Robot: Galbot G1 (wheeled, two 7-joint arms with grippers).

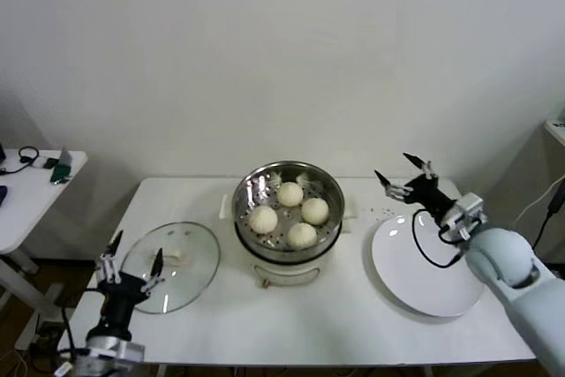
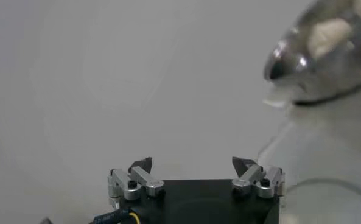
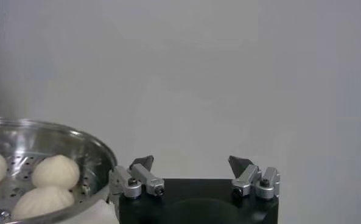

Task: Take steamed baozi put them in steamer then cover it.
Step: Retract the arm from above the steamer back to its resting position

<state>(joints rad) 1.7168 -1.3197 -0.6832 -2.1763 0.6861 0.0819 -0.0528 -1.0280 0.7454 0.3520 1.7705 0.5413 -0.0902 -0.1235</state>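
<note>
Showing no readable writing or brand anywhere. Sitting mid-table: steamer [image 1: 288, 210], holding all four steamed baozi [image 1: 290, 213] on its perforated tray, uncovered. Lying flat to its left: cover [image 1: 174, 265], with left gripper [image 1: 134, 256] hovering at its near-left edge, fingers spread, empty. Resting right: white plate [image 1: 424, 267], right gripper [image 1: 403, 176] poised beyond its far edge, fingers apart, empty. Standing far left: side table [image 1: 26, 190] carrying cables.

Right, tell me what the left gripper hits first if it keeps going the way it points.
Probably nothing: the open left gripper points level and back, above the lid's near-left rim, toward the bare wall. Its wrist view shows a free path, the steamer off to one side.
</note>
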